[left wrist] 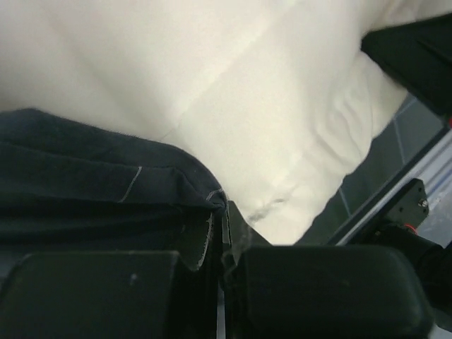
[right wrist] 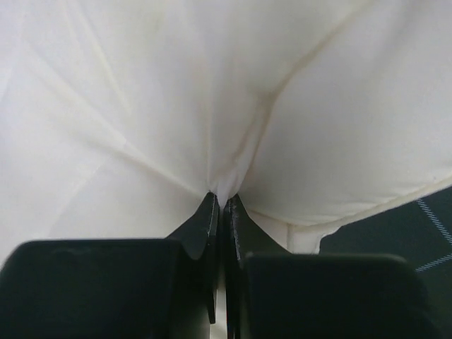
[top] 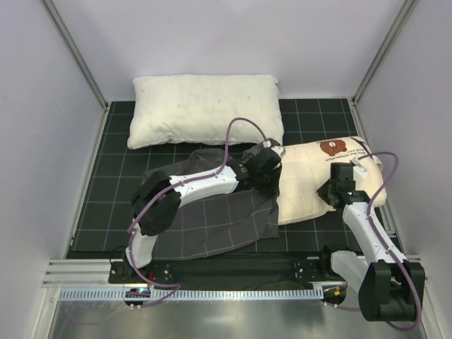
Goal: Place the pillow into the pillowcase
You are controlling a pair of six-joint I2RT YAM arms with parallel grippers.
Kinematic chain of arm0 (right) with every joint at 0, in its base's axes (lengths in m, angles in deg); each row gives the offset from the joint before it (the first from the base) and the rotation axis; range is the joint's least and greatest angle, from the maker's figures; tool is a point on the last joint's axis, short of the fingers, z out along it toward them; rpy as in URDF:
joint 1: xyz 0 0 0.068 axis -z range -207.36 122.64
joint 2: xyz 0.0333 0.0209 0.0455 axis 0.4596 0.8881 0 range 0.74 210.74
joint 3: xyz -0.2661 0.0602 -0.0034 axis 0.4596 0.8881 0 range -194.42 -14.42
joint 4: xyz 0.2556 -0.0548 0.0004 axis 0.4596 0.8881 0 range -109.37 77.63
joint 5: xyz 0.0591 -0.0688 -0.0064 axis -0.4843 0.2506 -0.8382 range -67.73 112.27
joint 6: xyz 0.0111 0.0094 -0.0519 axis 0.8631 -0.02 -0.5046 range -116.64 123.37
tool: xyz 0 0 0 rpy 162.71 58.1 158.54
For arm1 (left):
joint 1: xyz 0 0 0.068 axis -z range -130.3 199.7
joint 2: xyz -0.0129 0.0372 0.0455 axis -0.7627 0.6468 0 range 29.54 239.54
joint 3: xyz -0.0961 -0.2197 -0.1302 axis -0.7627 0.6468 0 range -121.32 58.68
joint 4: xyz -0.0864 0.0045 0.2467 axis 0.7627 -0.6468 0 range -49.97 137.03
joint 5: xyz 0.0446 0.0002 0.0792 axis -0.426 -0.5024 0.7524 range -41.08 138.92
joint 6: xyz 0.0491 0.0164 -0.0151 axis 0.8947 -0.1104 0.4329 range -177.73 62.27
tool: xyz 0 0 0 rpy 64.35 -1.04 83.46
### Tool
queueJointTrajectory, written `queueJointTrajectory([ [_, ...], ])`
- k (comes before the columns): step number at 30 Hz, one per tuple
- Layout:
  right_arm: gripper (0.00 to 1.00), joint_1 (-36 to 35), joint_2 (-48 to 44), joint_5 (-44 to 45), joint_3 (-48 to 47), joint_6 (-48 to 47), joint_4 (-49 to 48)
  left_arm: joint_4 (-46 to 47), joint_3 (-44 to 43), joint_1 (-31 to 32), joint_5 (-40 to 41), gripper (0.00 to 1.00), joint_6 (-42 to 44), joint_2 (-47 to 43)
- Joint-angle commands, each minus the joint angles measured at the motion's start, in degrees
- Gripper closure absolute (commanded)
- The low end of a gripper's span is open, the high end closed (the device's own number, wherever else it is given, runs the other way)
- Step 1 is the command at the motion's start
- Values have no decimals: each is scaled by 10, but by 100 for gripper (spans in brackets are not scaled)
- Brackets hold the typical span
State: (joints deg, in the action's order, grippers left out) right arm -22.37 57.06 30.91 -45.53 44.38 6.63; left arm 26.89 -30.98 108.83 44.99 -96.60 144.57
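Cream quilted bear-print pillow (top: 311, 185), pinched shut in my right gripper (right wrist: 220, 201), points lengthwise left into the dark grey checked pillowcase (top: 212, 226) hem clamped by my left gripper (left wrist: 220, 210).

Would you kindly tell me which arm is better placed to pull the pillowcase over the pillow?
Left: the left fingers pinch the pillowcase hem beside the pillow, while the right fingers grip the pillow itself.

Top view: white left arm (top: 205, 185) covers where the dark grey grid-pattern fabric pillowcase (top: 212, 226) meets the cream quilted bear-print pillow (top: 311, 191), so can't tell the overlap. Dark lettering (top: 357, 149) is too small to read. Right wrist: pillow cropped top, left and right, and right end effector (right wrist: 224, 199) tips are buried in a fabric fold. Left wrist: left end effector (left wrist: 224, 208) is shut on the hem.
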Motion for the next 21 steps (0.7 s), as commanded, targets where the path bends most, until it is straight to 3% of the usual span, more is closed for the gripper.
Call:
queueJointTrajectory([
  [1, 96, -140, -21, -25, -2, 30, 28, 20, 39, -34, 17, 100, 10, -34],
  [3, 96, -256, -48, -6, -11, 55, 49, -15, 60, -39, 72, 100, 34, -80],
  [7, 96, -393, -75, -5, -41, 72, 66, -60, 126, -67, 109, 99, 58, -181],
  [9, 95, -424, -61, -34, -51, 50, 57, -68, 172, -77, 117, 97, 63, -222],
  [11, 84, -445, -36, -55, -72, 15, 66, -92, 198, -82, 138, 95, 68, -270],
  [12, 46, -445, -31, -49, -90, 5, 77, -102, 201, -82, 139, 95, 71, -287],
  [14, 22, -445, -43, -5, -107, -15, 112, -129, 208, -82, 135, 95, 71, -297],
  [16, 7, -442, -62, 27, -128, -36, 131, -130, 215, -81, 129, 96, 66, -303],
  [21, 5, -352, -103, 20, -168, -96, 186, -135, 226, -70, 142, 96, 64, -306],
])
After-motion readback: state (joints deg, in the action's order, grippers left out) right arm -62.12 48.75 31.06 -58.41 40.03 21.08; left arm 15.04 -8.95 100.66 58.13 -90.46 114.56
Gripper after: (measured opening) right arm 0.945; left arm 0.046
